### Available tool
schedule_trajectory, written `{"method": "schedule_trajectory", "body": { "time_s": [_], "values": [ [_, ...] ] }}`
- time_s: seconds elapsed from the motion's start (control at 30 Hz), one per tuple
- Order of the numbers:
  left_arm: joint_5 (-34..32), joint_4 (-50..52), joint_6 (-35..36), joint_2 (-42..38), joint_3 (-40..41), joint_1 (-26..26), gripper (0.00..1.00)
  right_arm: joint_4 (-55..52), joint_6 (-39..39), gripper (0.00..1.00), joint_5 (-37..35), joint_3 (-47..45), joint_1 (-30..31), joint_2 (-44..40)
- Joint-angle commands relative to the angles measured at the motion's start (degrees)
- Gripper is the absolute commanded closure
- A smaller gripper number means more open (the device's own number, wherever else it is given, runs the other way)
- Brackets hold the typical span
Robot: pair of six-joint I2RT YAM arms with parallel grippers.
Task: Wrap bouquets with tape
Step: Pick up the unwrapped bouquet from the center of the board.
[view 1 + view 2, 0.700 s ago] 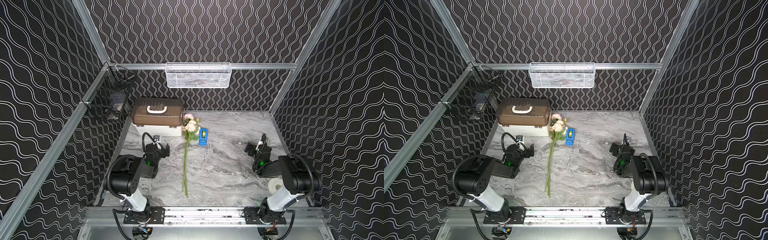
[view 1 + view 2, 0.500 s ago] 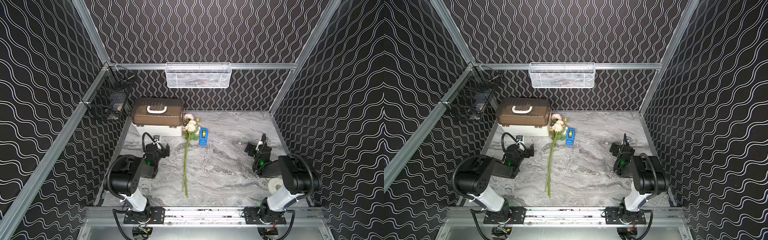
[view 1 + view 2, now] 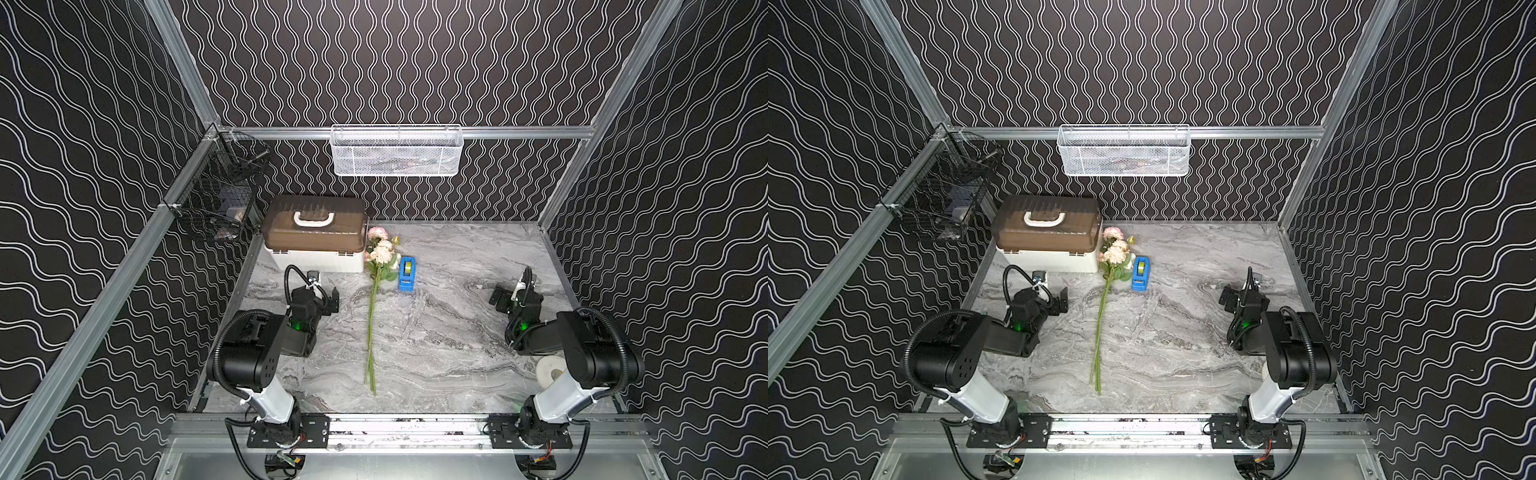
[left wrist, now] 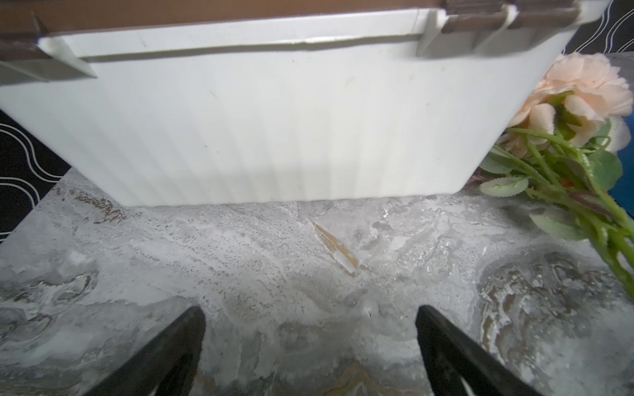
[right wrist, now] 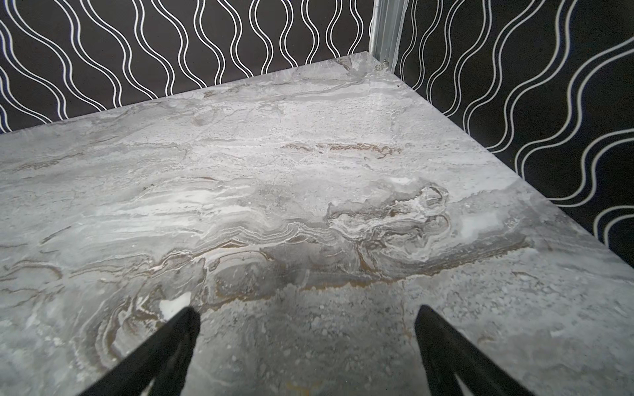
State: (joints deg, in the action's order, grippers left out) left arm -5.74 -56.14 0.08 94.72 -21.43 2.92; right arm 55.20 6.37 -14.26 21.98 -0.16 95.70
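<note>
Gaping empty, left gripper (image 4: 310,313) and right gripper (image 5: 307,313), bouquet (image 3: 379,259) flat between them, tape (image 3: 407,274) beside its blooms

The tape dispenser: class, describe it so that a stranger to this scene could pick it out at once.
Find the brown-lidded box at the back of the marble table; the bouquet's blooms lie beside it. The tape dispenser stands just past those blooms, away from the box. It alone is bright blue, holding a small yellowish roll.
</note>
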Motion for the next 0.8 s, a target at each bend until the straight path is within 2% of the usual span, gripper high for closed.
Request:
{"method": "schedule_trajectory", "body": {
  "time_s": [0.0,0.07,0.1,0.17,0.2,0.23,0.27,0.3,0.33,0.37,0.47,0.57,0.6,0.67,0.77],
  "values": [
    [-0.3,-0.2,0.5,-2.1,-0.3,0.0,0.01,2.8,-0.8,0.01,0.1,0.0,0.1,-0.3],
    [-1.9,8.8,-0.1,-7.3,-3.0,0.1,0.01,-1.3,-1.5,0.01,-1.9,0.9,1.1,-3.6],
    [-3.9,16.6,-1.7,-10.2,-5.3,0.1,0.01,-5.5,-2.0,0.01,-5.0,1.7,2.4,-6.8],
    [-8.8,31.1,-9.4,-16.1,-10.6,0.1,0.01,-14.5,-0.6,0.01,-13.5,3.8,5.8,-13.9],
    [-9.5,34.3,-12.9,-18.0,-12.2,0.1,0.01,-20.4,6.5,0.01,-18.5,5.5,7.0,-17.3],
    [-10.4,35.4,-18.7,-19.8,-12.6,0.0,0.01,-30.1,16.8,0.01,-19.5,7.8,6.9,-20.6],
    [-9.8,36.0,-22.8,-20.7,-12.7,-0.2,0.01,-39.1,23.6,0.01,-18.4,10.4,6.1,-22.8],
    [-5.5,36.0,-22.7,-21.3,-12.4,-0.4,0.01,-46.5,29.3,0.01,-17.1,12.6,5.3,-23.9],
    [-2.1,34.5,-22.4,-21.1,-11.8,-0.4,0.01,-50.6,31.0,0.01,-14.5,14.4,4.7,-24.2],
    [-0.3,32.5,-23.2,-20.7,-10.9,-0.4,0.01,-53.4,30.5,0.01,-12.0,15.8,4.5,-24.0],
    [10.7,30.0,-25.3,-21.0,-9.7,-2.1,0.01,-58.9,33.0,0.01,-6.1,19.1,4.5,-23.5],
    [16.6,28.3,-27.8,-24.2,-8.3,-1.6,0.01,-62.3,33.7,0.01,-2.0,20.2,4.5,-24.5],
    [18.8,26.4,-28.2,-25.3,-7.4,-0.6,0.04,-61.4,32.9,0.01,0.6,19.7,4.5,-25.1],
    [19.1,27.7,-27.9,-27.5,-7.7,3.4,0.06,-59.1,32.1,0.01,5.6,18.0,4.5,-26.4],
    [15.7,43.5,-20.2,-27.9,-15.2,14.0,0.05,-53.8,32.7,0.01,11.0,14.7,4.5,-27.7]
  ]
}}
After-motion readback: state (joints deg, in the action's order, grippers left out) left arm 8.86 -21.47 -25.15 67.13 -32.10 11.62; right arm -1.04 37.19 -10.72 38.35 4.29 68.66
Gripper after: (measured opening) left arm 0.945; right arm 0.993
